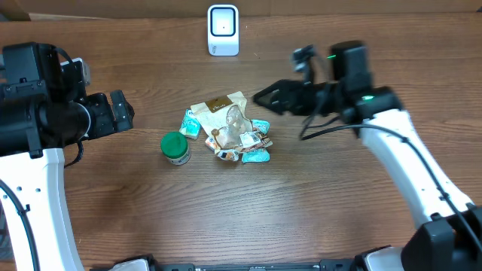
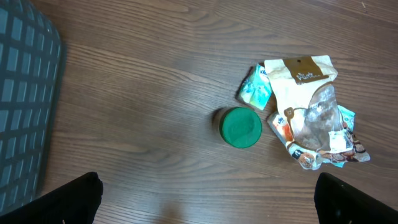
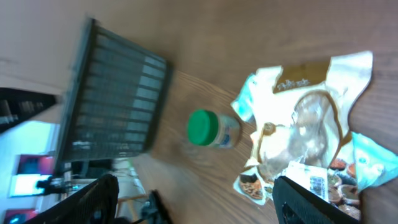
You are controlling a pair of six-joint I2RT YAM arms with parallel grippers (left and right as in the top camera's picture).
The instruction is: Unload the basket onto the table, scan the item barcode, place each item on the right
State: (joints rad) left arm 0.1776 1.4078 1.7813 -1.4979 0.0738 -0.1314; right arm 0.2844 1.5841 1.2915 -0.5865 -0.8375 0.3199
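Left end effector [image 1: 128,113]: fingers spread and empty, parked well left of the packet pile, likely to leave room.
Jar [image 1: 175,147]: squat and round with a smooth green lid, upright just left of the pile.
Packet pile [image 1: 228,129]: crinkly glossy film and a tan paper pouch, heaped on the wood-grain surface [image 1: 301,211]; one barcode label [image 3: 314,183] faces up.
Scanner [image 1: 223,30]: white rounded plastic with a dark window, well behind the pile.
Right end effector [image 1: 260,98]: fingers spread and empty, just right of the pile, seemingly lined up to pick a packet.
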